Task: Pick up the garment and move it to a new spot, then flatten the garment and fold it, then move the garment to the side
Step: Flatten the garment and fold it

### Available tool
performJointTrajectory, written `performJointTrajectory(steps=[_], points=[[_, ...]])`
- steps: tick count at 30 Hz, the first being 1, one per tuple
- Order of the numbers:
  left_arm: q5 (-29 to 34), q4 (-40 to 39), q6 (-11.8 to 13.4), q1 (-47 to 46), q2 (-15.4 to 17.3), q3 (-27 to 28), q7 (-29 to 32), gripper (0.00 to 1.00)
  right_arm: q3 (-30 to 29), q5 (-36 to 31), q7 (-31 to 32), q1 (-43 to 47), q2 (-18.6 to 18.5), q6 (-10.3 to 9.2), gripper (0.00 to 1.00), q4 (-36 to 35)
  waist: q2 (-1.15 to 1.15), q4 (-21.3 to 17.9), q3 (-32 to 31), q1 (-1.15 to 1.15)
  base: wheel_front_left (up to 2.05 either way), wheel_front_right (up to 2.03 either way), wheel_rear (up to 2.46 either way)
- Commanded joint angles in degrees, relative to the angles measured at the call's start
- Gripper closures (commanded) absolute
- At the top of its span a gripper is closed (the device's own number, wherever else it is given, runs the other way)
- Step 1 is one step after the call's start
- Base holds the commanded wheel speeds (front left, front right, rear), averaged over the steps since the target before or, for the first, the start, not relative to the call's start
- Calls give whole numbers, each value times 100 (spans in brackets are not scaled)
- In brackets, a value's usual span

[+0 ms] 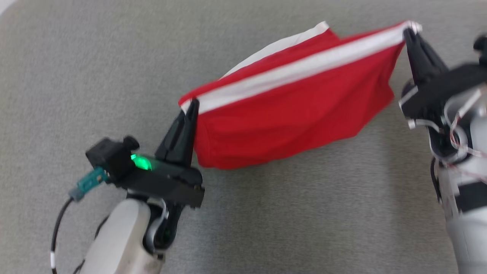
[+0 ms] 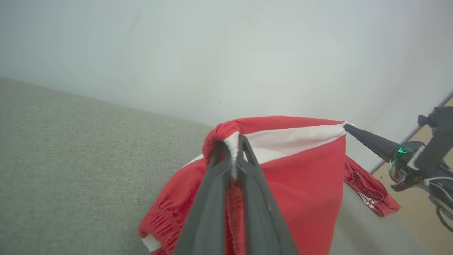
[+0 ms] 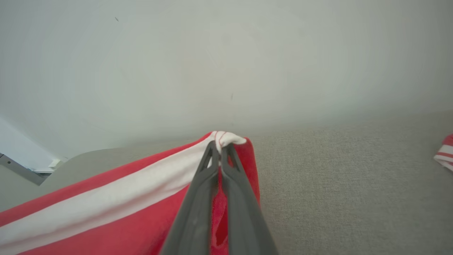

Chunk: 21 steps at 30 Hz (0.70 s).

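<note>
Underneath: grey woven surface, running wide to the left of and in front of the garment; pale wall behind. Red garment with white band, held up and stretched between two corners: left gripper pinched tight on one, right gripper on the other. Surface ends past the right gripper, tan floor beyond; second red striped cloth lies at that edge.

Two tools, left tool, right tool; two garments, held garment, loose garment.
</note>
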Motion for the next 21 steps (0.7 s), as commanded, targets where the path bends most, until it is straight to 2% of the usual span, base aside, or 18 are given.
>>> performJointTrajectory(steps=[1, 8, 15, 16, 17, 18, 21], points=[[-43, 114, 7, -227, -31, 32, -4, 100, 78, -107, -12, -332, 8, 0, 100, 267, -1, 379, 410, -2, 0, 0, 0], [-176, 737, 7, -913, -106, -12, -3, 100, 350, -553, -231, -1601, 136, 0, 100, 1749, -1, 618, 740, -2, 0, 0, 0], [-202, 1127, 6, -1199, -174, -132, -3, 100, 570, -748, -662, -2260, 258, 0, 98, 2884, -1, 731, 848, -2, 0, 0, 0], [-188, 1179, 6, -1223, -180, -156, -3, 74, 601, -746, -729, -2310, 260, 0, 70, 3007, -1, 737, 837, -2, 0, 0, 0], [-133, 1208, 6, -1248, -174, -174, -4, 20, 669, -745, -797, -2338, 270, 0, 19, 3095, -1, 735, 817, -2, 0, 0, 0], [-95, 1224, 6, -1256, -167, -166, -3, 0, 738, -718, -847, -2345, 274, 0, 0, 3181, -1, 723, 786, -2, 0, 0, 0], [-32, 1218, 6, -1145, -145, -122, -3, 0, 977, -626, -1030, -2315, 184, 0, 0, 3327, -1, 671, 652, -2, 0, 0, 0]])
